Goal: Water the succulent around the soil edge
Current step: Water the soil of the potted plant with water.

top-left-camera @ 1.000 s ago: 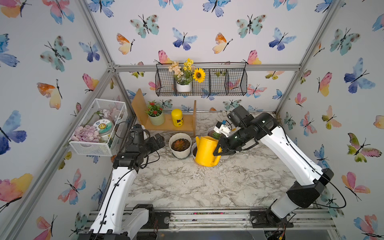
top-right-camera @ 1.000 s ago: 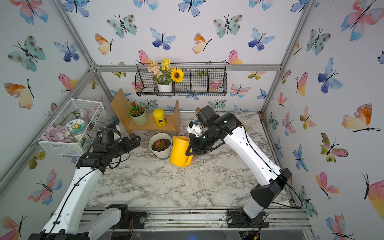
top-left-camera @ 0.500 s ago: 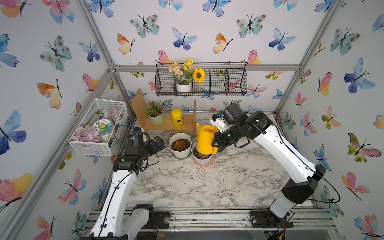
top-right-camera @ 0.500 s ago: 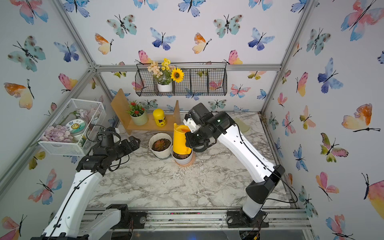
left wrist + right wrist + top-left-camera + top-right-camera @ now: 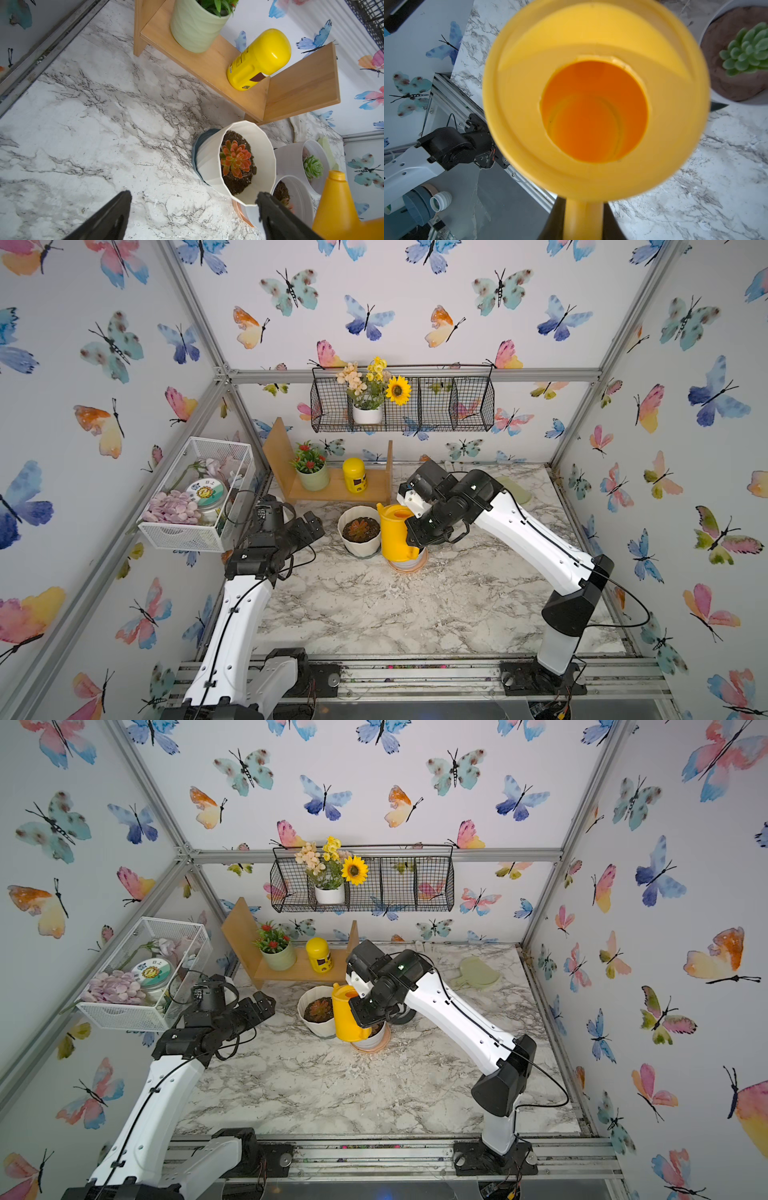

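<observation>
So, left gripper (image 5: 193, 196) hung wide open and empty beside the ribbed cream pot (image 5: 360, 548). The succulent (image 5: 360, 527) sat upright in dark soil (image 5: 234, 184), rosette facing up, while right gripper (image 5: 583, 220) clamped the upright yellow watering can (image 5: 395, 536) by its handle, just alongside.

The white-and-black left arm (image 5: 237, 622) reaches toward one o'clock, its black left gripper (image 5: 312, 526) spread wide. The matching right arm (image 5: 532, 535) stretches toward ten o'clock, its black right gripper (image 5: 415, 541) clamped on a yellow plastic watering can (image 5: 392, 535).
</observation>
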`<state>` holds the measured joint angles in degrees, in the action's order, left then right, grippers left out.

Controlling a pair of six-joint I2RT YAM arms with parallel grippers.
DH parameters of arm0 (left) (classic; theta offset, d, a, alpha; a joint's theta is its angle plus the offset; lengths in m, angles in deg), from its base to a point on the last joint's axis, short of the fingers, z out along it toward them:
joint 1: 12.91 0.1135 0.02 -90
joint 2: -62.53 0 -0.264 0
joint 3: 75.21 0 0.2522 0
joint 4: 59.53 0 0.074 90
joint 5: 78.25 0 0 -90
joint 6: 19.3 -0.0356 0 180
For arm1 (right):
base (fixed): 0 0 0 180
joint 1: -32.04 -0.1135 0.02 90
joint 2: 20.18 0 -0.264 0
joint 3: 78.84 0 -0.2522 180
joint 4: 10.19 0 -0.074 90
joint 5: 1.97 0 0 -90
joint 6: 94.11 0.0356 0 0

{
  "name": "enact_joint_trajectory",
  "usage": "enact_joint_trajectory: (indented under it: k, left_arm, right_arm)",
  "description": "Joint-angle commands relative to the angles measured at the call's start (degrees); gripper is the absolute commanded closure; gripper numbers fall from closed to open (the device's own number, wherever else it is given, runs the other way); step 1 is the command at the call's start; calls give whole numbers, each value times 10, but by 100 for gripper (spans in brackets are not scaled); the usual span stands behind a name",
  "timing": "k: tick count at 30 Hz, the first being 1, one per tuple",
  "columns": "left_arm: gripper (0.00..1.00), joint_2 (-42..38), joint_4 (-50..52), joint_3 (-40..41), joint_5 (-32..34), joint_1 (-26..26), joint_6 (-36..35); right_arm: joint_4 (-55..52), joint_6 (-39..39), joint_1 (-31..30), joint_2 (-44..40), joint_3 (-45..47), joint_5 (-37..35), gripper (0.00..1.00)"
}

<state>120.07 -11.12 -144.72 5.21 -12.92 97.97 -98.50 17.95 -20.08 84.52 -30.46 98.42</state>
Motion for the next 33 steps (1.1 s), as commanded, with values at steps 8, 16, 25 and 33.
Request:
enact_joint_trajectory:
  k: [8,16,25,33]
  left_arm:
    - [1,13,-12,15,13,4,-13]
    - [1,23,-34,40,8,4,-19]
    - [1,36,-56,47,-13,4,-18]
    - [2,75,-49,33,-48,4,-21]
  right_arm:
    - [-33,56,-10,4,-20,70,99]
    - [-41,61,-19,51,-59,82,99]
    - [-40,105,-22,59,-62,99,99]
    - [-41,122,-31,71,-71,107,99]
